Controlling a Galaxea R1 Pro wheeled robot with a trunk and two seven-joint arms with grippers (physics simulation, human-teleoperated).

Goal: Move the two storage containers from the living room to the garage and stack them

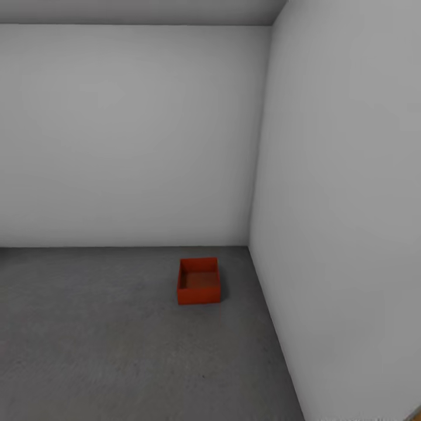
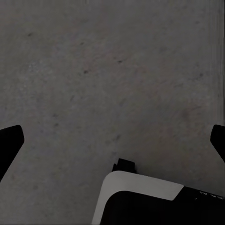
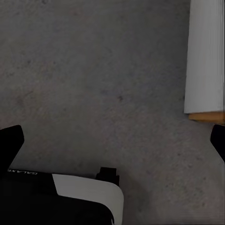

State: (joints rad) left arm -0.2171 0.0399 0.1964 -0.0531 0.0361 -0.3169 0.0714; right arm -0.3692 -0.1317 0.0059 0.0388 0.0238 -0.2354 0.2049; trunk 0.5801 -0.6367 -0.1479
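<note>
Storage container (image 1: 199,281) — upright, mouth up, near-square — on garage floor (image 1: 88,339); both pincers spread.

A bare garage-like room: plain pale grey walls (image 1: 134,134) meet in a corner at the right of the head view above a dark grey, speckled concrete floor (image 1: 105,339), unfurnished save one small orange-red open box (image 1: 199,281) near that corner.

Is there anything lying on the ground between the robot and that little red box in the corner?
Nothing visible. The orange-red container sits alone on the grey concrete floor near the corner of two pale walls, with bare floor before it. Both wrist views show the same concrete under open, empty claws.
</note>
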